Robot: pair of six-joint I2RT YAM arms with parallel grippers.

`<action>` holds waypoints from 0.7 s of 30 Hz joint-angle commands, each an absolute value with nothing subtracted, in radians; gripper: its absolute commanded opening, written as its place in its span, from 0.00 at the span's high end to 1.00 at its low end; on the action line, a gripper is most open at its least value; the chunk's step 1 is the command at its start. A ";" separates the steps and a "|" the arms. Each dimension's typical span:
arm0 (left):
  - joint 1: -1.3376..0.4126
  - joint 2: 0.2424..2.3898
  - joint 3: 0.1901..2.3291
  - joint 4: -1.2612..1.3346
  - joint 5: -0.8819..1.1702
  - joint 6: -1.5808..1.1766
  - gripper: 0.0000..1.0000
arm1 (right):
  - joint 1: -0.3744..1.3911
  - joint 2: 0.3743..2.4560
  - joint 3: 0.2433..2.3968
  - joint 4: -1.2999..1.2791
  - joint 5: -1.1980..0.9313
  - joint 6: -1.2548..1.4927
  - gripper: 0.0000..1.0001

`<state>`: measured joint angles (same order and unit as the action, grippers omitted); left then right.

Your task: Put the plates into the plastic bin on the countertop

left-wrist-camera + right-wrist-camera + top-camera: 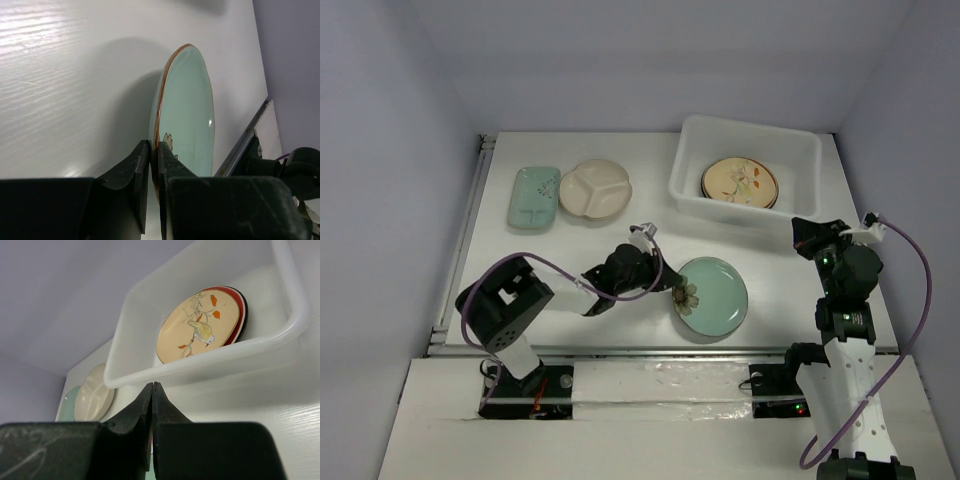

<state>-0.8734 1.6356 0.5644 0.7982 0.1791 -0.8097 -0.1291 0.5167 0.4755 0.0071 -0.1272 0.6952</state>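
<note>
The celadon green plate [713,297] with a flower is held just above the front middle of the white countertop [650,225]. My left gripper [677,291] is shut on its left rim; the left wrist view shows the plate [187,105] edge-on between the fingers [136,170]. The translucent plastic bin [745,170] stands at the back right and holds a tan floral plate [738,182] on top of a stack [197,326] with red and dark rims showing beneath. The mint rectangular plate [534,196] and cream divided plate [595,188] lie at the back left. My right gripper [802,232] is shut and empty just in front of the bin [280,342].
A metal rail [470,225] runs along the left edge of the countertop and another along the front edge [660,350]. Grey walls enclose the back and sides. The left arm's purple cable [520,262] loops above the front left of the table.
</note>
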 commanded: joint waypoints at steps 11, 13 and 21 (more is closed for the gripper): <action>-0.732 1.284 0.590 0.901 0.324 -0.856 1.00 | -0.123 0.492 0.480 0.026 -0.094 0.686 0.96; -0.706 1.266 0.623 0.876 0.337 -0.851 1.00 | -0.123 0.497 0.483 0.026 -0.095 0.686 0.96; -0.641 1.311 0.845 0.827 0.370 -0.836 1.00 | -0.123 0.482 0.488 0.008 -0.083 0.686 0.95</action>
<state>-0.6632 1.3216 0.6910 0.6781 0.3252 -0.8082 -0.1291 0.4973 0.4759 -0.0017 -0.1024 0.6956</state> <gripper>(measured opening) 0.056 0.047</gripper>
